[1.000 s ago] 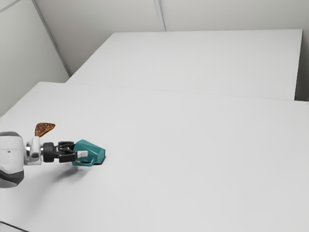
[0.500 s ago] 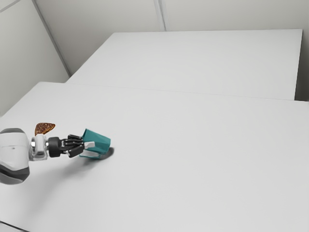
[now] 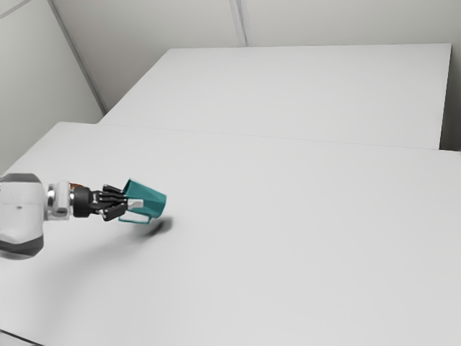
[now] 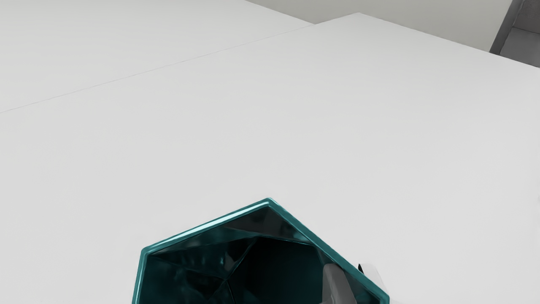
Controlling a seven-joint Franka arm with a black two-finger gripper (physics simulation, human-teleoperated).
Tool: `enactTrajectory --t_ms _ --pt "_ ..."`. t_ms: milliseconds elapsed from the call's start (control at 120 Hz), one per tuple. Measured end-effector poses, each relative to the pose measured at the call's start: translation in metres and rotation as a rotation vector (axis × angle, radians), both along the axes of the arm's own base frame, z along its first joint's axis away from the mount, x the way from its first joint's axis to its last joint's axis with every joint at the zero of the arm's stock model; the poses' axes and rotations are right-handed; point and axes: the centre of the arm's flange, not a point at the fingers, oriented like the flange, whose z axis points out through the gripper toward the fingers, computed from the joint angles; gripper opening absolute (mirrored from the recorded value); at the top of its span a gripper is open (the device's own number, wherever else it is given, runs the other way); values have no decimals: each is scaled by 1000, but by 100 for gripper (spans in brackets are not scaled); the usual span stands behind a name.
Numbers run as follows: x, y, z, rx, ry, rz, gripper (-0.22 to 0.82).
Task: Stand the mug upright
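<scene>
- Mug (image 3: 149,202), one, teal, faceted: held clear of the counter (image 3: 288,252), lying in my jaws (image 3: 132,204) and just past them, at the arm's reaching end. Tilted, neither upright nor flat; mouth toward my jaws and raised, base toward the exterior view's right and lower.
- Jaws, one pair, black with pale tips: closed on the mug's wall near the mouth. By the wrist view, one finger (image 4: 336,283) sits inside the mug and the other finger (image 4: 374,275) outside, the wall pinched between.
- Rim (image 4: 206,223), angular, glossy: open toward my wrist camera, the dark faceted inside on view.
- Handle (image 3: 137,220), one, teal: on the mug's lower side in the exterior view, just below the pale tips.
- Shadow (image 3: 160,226), dark, soft: on the counter, apart from the mug.
- Arm (image 3: 20,216), white with dark grey trim: entering from the exterior view's left, my jaws pointing to its right.
- Brown piece (image 3: 75,186), one: behind the black hand in the exterior view, mostly hidden.
- Table (image 3: 310,86), white: beyond the counter.
- Wall (image 3: 144,21), pale grey: behind both.
- Cord (image 3: 21,338), thin, dark: at the exterior view's lower left corner.
</scene>
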Motion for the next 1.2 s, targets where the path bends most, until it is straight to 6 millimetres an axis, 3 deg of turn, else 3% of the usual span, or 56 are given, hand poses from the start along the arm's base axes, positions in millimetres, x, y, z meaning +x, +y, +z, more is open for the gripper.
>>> enactTrajectory --t_ms 83,183,325,425,592,825,1200 --pt "0 -8 15 50 83 -41 -18" --pt "-8 -3 36 117 186 -51 -18" --pt "-18 8 44 177 361 -24 -18" --pt "-13 11 51 271 490 -25 -18" --pt "11 -27 59 483 645 -57 -18" --pt "60 -67 97 700 689 41 -18" --pt "94 -130 82 807 756 236 -18"
